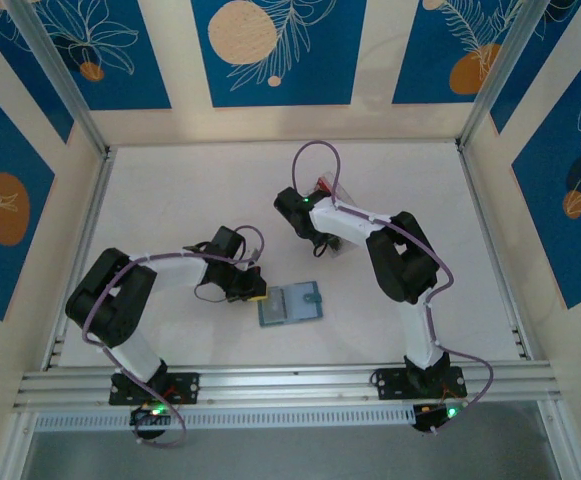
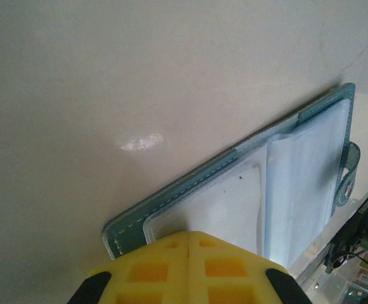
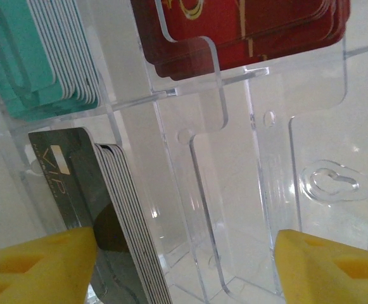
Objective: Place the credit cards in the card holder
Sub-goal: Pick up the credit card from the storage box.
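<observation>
1. My left jaws are shut, sitting on the edge of the open card holder (image 1: 290,305) on the worktop (image 1: 190,200).
2. My right jaws gape around the dark VIP cards (image 3: 76,183) in the clear tray (image 3: 209,114), beyond the card holder.
3. The sleeves look empty, so pretty much everything's left.

**Left wrist view.** The card holder (image 2: 247,190) has its corner nearest the left gripper (image 2: 189,253) hidden under the pressed-together yellow pads. Beyond the holder's far side, a black arm base is cut off by the frame edge.

**Right wrist view.** Between the parted fingers of the right gripper (image 3: 184,259), the dark cards (image 3: 76,177) run off the bottom edge, with one corner behind a finger pad (image 3: 38,266). Farther ahead, the teal cards (image 3: 25,57) and red cards (image 3: 234,31) are cropped at the top.

**Top view.** The right arm (image 1: 395,255) covers most of the tray, and its cards are too small to distinguish.
</observation>
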Controlling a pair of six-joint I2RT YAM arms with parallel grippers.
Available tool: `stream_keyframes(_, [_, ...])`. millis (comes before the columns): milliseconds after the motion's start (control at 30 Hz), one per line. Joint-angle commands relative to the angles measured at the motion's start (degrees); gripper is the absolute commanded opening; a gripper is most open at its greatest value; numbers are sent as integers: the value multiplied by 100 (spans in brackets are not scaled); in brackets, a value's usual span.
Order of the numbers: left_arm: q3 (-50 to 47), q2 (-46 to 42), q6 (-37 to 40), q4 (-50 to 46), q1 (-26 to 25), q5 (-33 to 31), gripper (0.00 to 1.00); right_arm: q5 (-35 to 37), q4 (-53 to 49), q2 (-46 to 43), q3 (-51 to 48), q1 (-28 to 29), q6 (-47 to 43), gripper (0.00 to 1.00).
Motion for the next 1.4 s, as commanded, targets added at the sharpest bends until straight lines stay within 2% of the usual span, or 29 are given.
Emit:
stream_keyframes(0, [-276,197,35,-444,-22,-472,0,233,-62,-48,61,8,-45,72])
stream_keyframes(200, [-249,228,40,-439,-14,-448,0,108,-23,-142,72,-44,-160,64])
stream_keyframes(667, [-228,264,44,-414,-15,-430,0,-4,11,-222,116,-79,-343,37])
stream_keyframes(1367, [-254,316,22,-352,-13,-415,0,-55,-150,-281,327,-91,-509,18])
